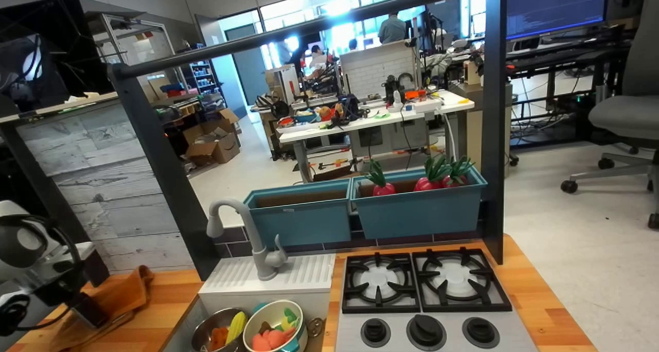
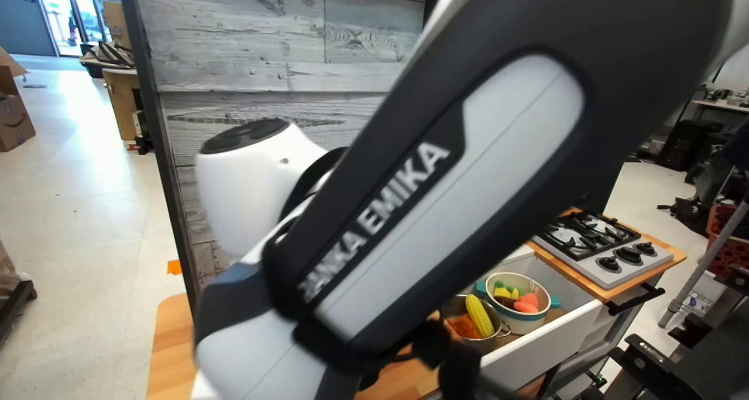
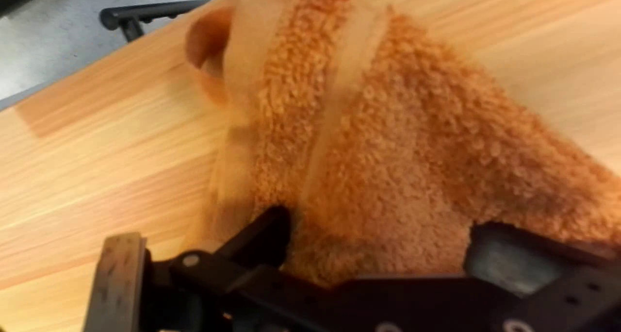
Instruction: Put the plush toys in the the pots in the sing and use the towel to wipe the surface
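1. On the arm point(image 2: 468, 201), white capitals read "ANKA EMIKA"; the start is unclear.
2. The towel point(image 3: 398, 167) is orange-brown looped terry with a smooth paler band, lying rumpled on the wooden worktop point(image 3: 106, 186) beside the sink point(image 2: 544, 347).
3. The hand point(image 3: 378, 223) is released, fingers point(image 3: 267, 235) well apart over the towel; whether they touch it, I cannot tell.
4. In the sink, a yellow corn toy point(image 2: 480, 316) leans in the steel pot point(image 2: 483, 346); coral and green toys point(image 2: 528, 302) lie in the cream pot point(image 2: 524, 327).
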